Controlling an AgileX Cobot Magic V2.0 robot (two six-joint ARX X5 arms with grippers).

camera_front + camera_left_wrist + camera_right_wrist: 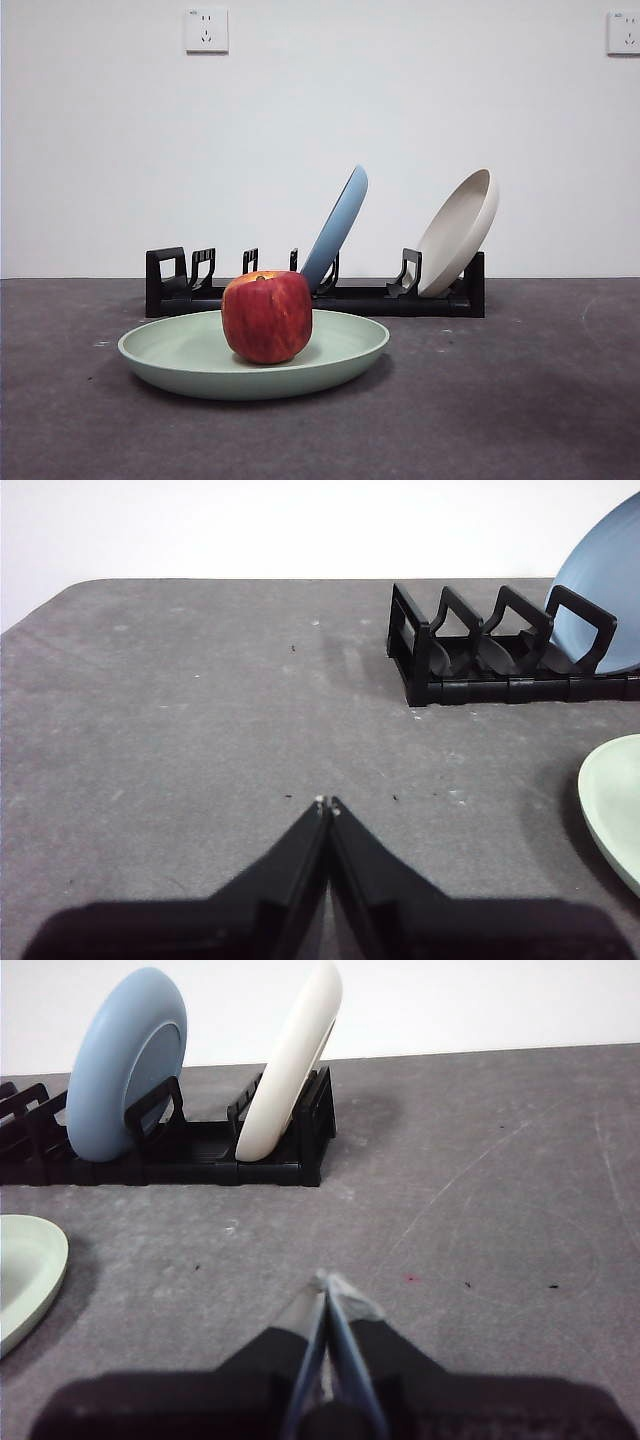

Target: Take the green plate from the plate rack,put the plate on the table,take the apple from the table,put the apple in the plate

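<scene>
The green plate lies flat on the table in front of the plate rack. The red apple stands upright in the middle of the plate. In the left wrist view the plate's edge shows at one side, and my left gripper is shut and empty above bare table, well clear of the rack. My right gripper is shut and empty too, apart from the plate's edge. Neither arm shows in the front view.
A light blue plate and a cream-white plate lean in the rack's slots. They also show as blue plate and white plate in the right wrist view. A white wall with two sockets stands behind.
</scene>
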